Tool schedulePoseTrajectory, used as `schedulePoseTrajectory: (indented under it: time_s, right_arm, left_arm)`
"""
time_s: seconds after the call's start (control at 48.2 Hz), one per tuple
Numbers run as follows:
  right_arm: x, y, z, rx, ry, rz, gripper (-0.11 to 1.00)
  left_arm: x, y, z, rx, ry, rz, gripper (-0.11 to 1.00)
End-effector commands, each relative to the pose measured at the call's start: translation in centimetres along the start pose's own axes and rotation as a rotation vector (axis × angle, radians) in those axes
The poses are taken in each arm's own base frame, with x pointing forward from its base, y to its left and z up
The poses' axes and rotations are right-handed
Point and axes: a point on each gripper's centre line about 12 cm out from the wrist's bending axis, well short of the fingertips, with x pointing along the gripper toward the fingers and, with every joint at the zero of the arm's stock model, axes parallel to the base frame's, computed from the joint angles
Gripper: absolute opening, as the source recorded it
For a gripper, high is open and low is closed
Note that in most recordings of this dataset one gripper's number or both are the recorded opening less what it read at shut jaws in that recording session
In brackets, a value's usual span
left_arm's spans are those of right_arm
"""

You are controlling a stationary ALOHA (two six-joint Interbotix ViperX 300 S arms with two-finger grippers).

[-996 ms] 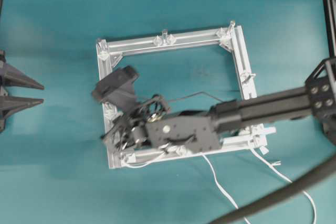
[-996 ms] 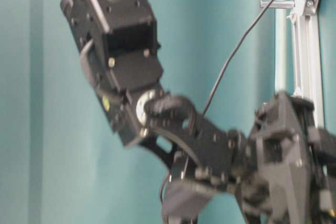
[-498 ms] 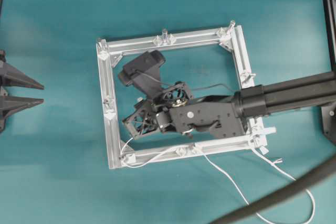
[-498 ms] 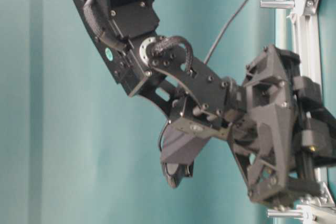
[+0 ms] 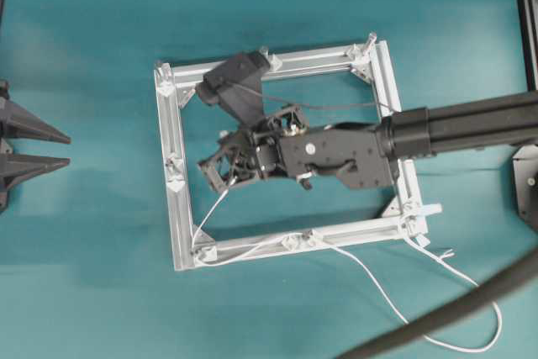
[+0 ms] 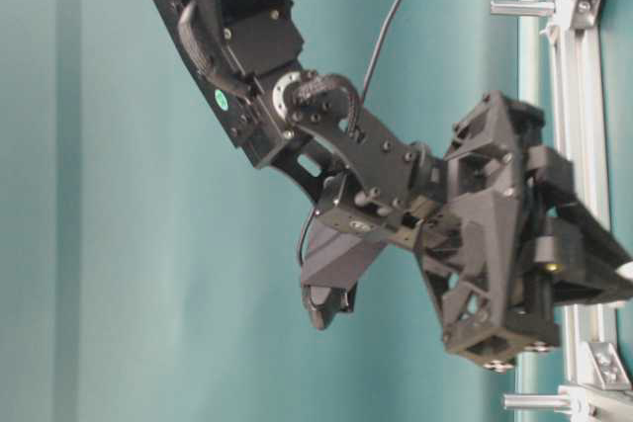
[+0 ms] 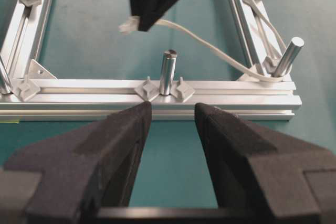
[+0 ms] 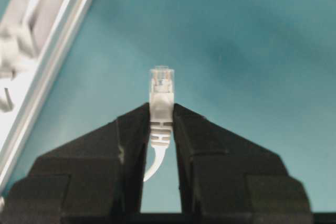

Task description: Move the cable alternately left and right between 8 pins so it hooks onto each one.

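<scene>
We found the right gripper [image 8: 161,129] clamped on the cable [image 5: 382,296] at its plug [image 8: 161,90] — inside the frame [image 5: 172,199], near its left rail. The left gripper [image 7: 169,129] stood open — outside that rail.

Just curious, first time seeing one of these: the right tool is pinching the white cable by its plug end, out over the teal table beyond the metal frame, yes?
Not quite. The right tool does pinch the cable by its plug end, but it hangs inside the metal frame, not beyond it. The overhead view shows this.
</scene>
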Motion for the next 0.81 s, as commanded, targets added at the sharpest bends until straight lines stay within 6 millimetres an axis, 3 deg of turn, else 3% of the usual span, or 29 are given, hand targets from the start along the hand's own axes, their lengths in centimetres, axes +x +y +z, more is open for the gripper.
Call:
schedulePoseTrajectory:
  time_s: [0.0, 0.29, 0.788]
  right_arm:
    - [-2.4, 0.7, 2.8, 0.017, -0.061, 0.064, 0.16]
    - [-1.3, 2.3, 5.6, -0.043, -0.105, 0.086, 0.17]
    - [0.4, 4.5, 8.4, -0.099, -0.138, 0.125, 0.17]
  left_arm:
    - [0.0, 0.0, 0.4, -0.004, -0.011, 0.001, 0.51]
    - [0.0, 0.0, 0.6, -0.003, -0.015, 0.001, 0.51]
    - [0.0, 0.0, 0.6, -0.005, -0.015, 0.001, 0.51]
